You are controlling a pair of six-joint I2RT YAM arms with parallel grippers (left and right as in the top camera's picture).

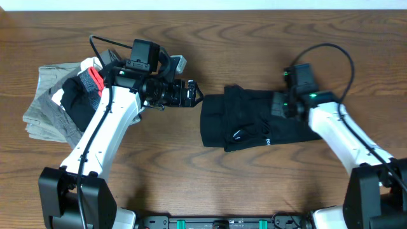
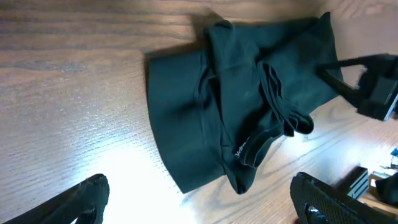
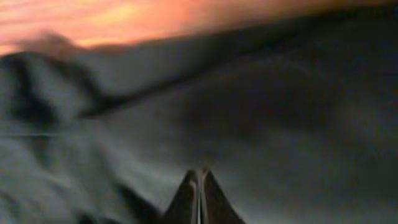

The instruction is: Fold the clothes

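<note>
The clothes (image 1: 251, 121), a black T-shirt folded into a rough rectangle with a small white print near its front edge, lie right of the table's middle. In the left wrist view the clothes (image 2: 205, 112) show several bunched folds. My left gripper (image 1: 193, 93) hovers open just off the shirt's left edge, nothing between its fingers (image 2: 323, 199). My right gripper (image 1: 280, 105) is over the shirt's right part. In the right wrist view that gripper (image 3: 199, 177) is shut, its tips pressed together against blurred black fabric with no cloth visibly caught between them.
A stack of gray and white folded garments (image 1: 44, 111) lies at the far left. A smaller black piece with a red patch (image 1: 79, 98) sits on it, under my left arm. Bare wood table (image 1: 172, 172) surrounds the shirt.
</note>
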